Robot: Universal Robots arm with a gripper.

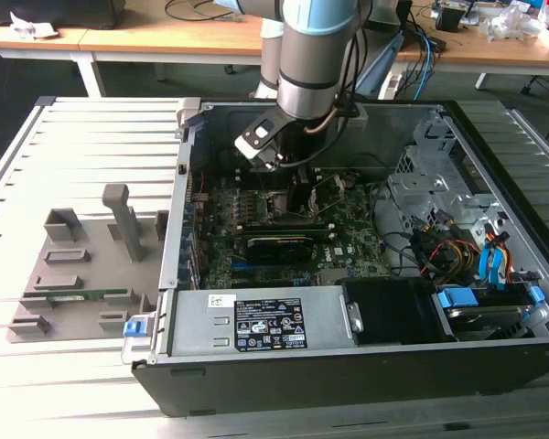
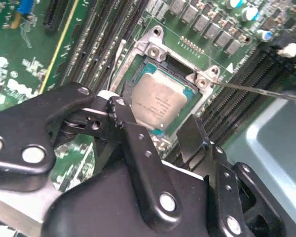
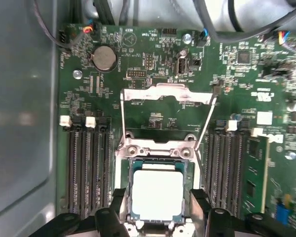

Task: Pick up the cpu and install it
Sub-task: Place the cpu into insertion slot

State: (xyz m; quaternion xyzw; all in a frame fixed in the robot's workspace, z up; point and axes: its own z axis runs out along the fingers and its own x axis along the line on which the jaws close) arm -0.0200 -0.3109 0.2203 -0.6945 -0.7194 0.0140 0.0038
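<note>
The cpu (image 3: 157, 195) (image 2: 160, 101), a silver-topped square with a thin green edge, lies flat in the motherboard socket (image 3: 158, 148). My gripper (image 3: 158, 210) (image 2: 157, 118) is lowered over it, its black fingers (image 3: 117, 207) standing on opposite sides of the chip with a small gap at each edge, so it is open. The socket's metal load plate (image 3: 165, 94) is flipped back and its lever (image 3: 207, 123) is raised. In the exterior view the gripper (image 1: 297, 197) reaches down into the open computer case (image 1: 348, 366) at the board's middle.
Black memory slots (image 3: 89, 168) flank the socket, and a green memory stick (image 3: 254, 173) sits in one. A black card (image 1: 279, 245) lies in front of the socket. Drive cage and cables (image 1: 476, 256) fill the case's right. A grey fixture (image 1: 82, 274) stands at the exterior view's left.
</note>
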